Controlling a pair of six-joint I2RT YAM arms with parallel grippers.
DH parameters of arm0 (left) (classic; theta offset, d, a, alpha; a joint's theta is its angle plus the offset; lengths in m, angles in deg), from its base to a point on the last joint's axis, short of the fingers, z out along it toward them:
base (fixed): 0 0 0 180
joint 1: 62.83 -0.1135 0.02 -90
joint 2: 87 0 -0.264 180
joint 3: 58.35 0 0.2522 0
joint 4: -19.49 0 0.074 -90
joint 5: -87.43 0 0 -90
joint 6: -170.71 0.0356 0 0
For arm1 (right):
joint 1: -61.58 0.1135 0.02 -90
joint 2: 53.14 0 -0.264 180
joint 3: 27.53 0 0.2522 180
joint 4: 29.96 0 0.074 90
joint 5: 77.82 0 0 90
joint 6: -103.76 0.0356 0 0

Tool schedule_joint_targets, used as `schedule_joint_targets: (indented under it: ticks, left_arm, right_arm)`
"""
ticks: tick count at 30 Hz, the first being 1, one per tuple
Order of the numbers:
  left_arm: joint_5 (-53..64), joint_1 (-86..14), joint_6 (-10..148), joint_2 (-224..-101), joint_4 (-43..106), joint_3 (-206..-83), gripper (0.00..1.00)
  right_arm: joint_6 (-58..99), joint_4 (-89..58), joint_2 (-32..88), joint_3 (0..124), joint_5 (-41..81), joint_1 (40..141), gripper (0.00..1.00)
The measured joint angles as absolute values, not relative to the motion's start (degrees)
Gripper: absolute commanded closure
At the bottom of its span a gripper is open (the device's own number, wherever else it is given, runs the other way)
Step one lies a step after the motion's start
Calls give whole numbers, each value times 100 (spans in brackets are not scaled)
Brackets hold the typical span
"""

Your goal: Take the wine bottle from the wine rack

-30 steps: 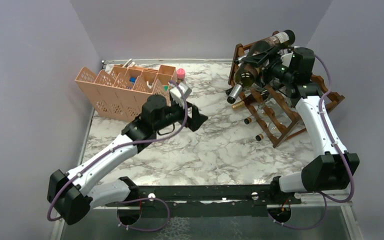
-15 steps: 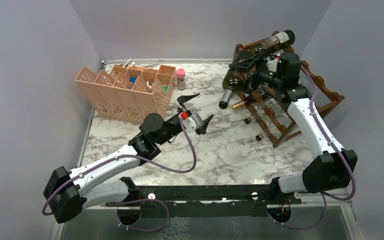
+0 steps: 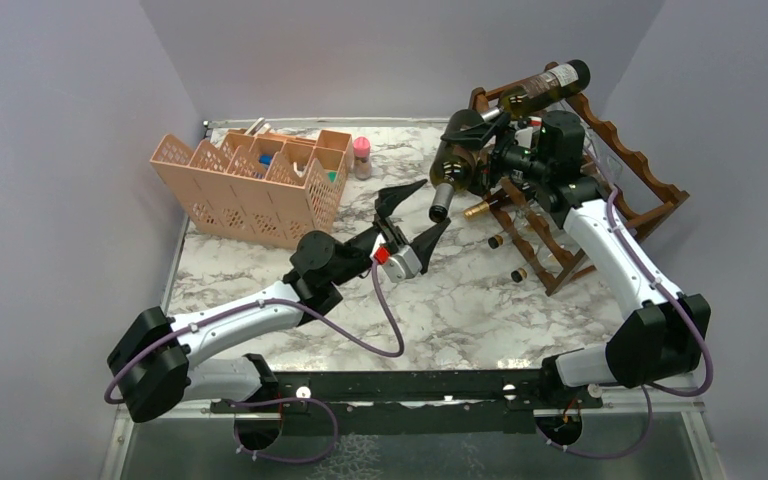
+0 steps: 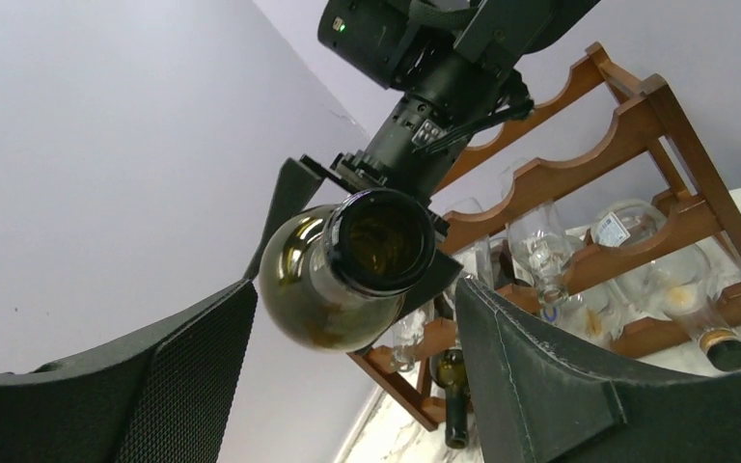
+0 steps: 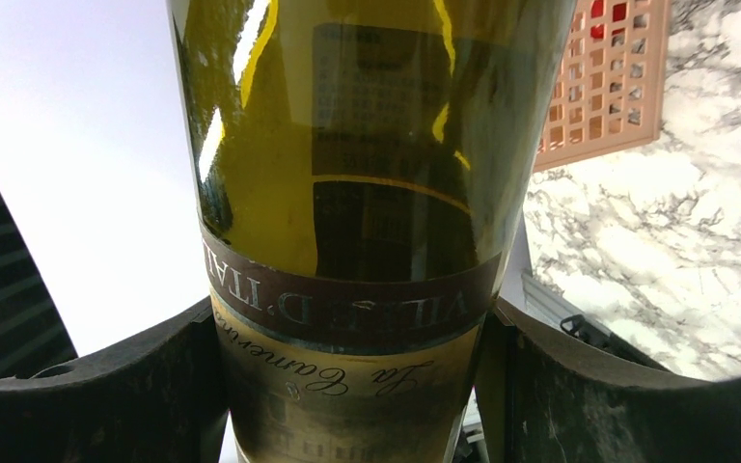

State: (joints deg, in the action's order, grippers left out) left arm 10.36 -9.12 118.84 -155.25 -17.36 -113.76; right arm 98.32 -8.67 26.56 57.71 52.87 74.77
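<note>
Mostly the wine bottle point(image 3: 452, 172) is in plain view. From overhead the right gripper point(image 3: 465, 150) wraps its thick part, with one finger across the top and the other lost under the glass, but the base end, shoulder and neck show. The right wrist view is filled with green glass, both ends of the bottle cut off at the frame edges. The label point(image 5: 347, 376) can be read only in part, and it is upside down. Both pads press the bottle's sides at that label, so the right gripper is clamped on the bottle. Overhead, the bottle's base end overlaps the wine rack point(image 3: 650, 195) just behind this gripper, and whether glass and wood touch there cannot be told.

The bottle lies tilted. Its long axis runs from the right gripper out and down toward the left gripper point(image 3: 434, 204), with the neck lowest. In the left wrist view the mouth faces almost straight into the camera, so the body behind it shrinks to a green bulge. The left gripper's fingers stand apart with the neck between them, not closed on it. Beyond those fingers the rack rises, and clear glassware lies in its lower rails, its shapes fairly sharp. Another bottle point(image 3: 545, 85) lies on the rack's top, above the right gripper. A pink basket point(image 3: 240, 190) sits on the table point(image 3: 480, 300), well off to the left gripper's outer side.
</note>
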Motion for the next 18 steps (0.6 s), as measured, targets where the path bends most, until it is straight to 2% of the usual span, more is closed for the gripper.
schedule_joint_targets:
  ticks: [8, 18]
  left_arm:
    - [1154, -833, 12037, -15737, -2042, -11590, 34]
    - [1165, -796, 12219, -16037, -2239, -11807, 43]
  right_arm:
    - [10092, -1103, 2683, 5651, 5431, 7613, 59]
    - [10501, -1492, 2755, 5426, 5691, 7685, 59]
